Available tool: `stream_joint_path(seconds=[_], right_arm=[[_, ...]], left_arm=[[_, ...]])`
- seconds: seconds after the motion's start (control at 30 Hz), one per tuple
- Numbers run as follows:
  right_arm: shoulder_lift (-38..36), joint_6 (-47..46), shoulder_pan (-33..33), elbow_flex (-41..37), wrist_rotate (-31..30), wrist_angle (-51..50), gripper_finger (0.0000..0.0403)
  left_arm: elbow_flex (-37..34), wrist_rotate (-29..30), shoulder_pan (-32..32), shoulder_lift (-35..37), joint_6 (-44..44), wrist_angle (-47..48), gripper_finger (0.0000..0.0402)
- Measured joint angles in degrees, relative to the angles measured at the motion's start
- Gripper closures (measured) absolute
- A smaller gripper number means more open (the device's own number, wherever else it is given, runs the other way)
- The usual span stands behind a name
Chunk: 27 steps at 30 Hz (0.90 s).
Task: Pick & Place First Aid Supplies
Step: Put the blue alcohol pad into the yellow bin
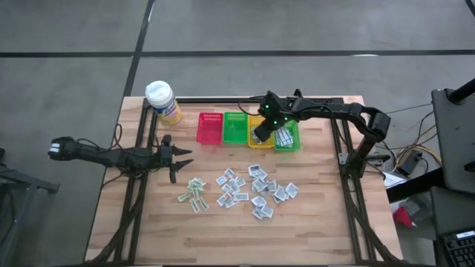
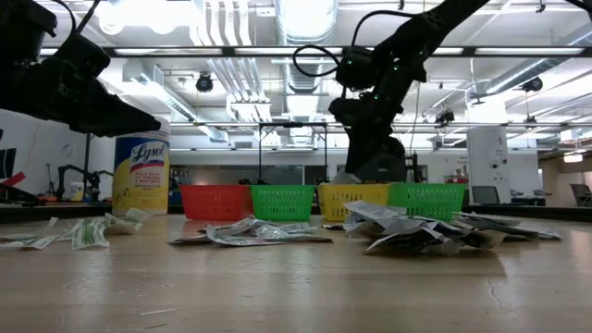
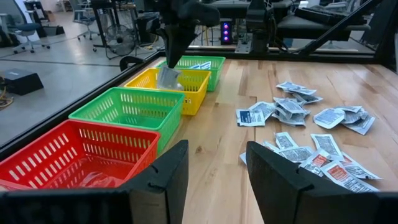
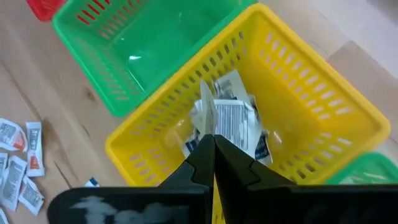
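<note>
Right gripper [image 4: 213, 144] is poised over the yellow basket [image 4: 311, 112], jaws pinched tight on the edge of a single white packet [image 4: 207, 112] that hangs just above the packets already lying inside [image 4: 239, 127]. From across the table, the left wrist view shows that same packet [image 3: 168, 78] dangling over the yellow basket's [image 3: 194, 84] rim.

Out to the side of that gripper runs the basket row: a green basket [image 1: 236, 128] next door, then the red basket [image 1: 210, 128], and on the other side another green basket [image 1: 287, 139] with packets in it. Past the red one stands a yellow bottle with a white cap [image 1: 162, 101].

The left gripper [image 1: 180, 157] waits low over the wood with its fingers spread and nothing between them, well apart from the baskets. Just ahead of it lies a small cluster of green-printed packets [image 1: 194, 194], and beyond those the main scatter of white packets [image 1: 256, 189] is loose on the butcher-block tabletop [image 1: 312, 230].

The table sits on a grey concrete floor [image 1: 74, 30]. At table level, the room behind is a bright workshop with ceiling light strips [image 2: 305, 18], overhead ducting and more equipment frames in the distance.
</note>
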State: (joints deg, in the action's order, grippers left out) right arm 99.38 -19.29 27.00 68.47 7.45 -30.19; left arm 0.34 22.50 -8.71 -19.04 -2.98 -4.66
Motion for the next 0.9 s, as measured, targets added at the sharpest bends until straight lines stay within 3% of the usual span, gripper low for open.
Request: stream_joint_path(seconds=[0.37,0.6,0.73,0.9], right_arm=[[0.2,4.6,0.0,-1.7,0.4,-0.1,0.0389],[0.2,5.3,0.2,-1.8,0.5,-0.1,0.0342],[0.2,10.1,0.6,-1.3,0.1,-0.1,0.0315],[-1.0,14.4,1.8,3.7,0.0,-6.7,0.0299]], left_arm=[[0.0,0.0,0.0,-0.3,0.2,0.0,0.0243],[0.0,0.0,0.0,-0.3,0.1,0.0,0.0243],[0.0,0.0,0.0,-0.3,0.1,0.0,0.0243],[0.0,0.0,0.0,-0.3,0.0,-0.1,0.0243]])
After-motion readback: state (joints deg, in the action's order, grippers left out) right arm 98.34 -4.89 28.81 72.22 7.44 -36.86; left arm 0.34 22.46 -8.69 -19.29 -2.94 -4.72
